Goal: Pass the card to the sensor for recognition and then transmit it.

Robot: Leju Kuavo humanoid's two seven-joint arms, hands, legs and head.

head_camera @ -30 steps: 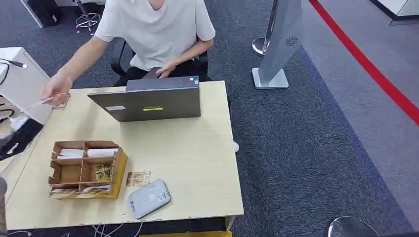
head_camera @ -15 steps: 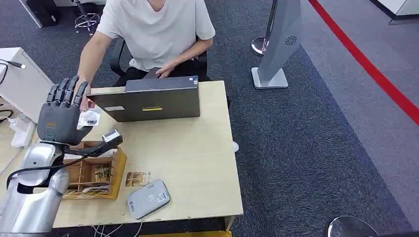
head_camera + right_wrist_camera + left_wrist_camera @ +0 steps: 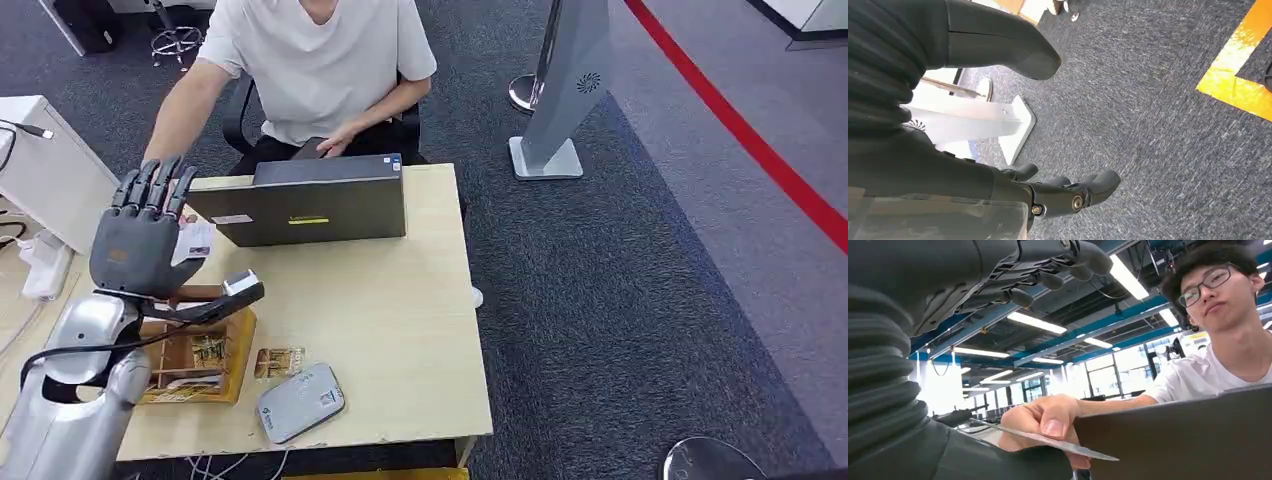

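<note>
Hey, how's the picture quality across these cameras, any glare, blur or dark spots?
Head view: even light, sharp, soft shadows under the laptop. Left wrist view: ceiling lights and windows blow out; the left robot hand is dark against them; the card catches a sheen. Right wrist view: right robot hand close and dark, a blurred clear edge in one corner.

Dark grey carpet crossed by a red stripe, a pale wooden table, long ceiling lights on blue beams overhead
</note>
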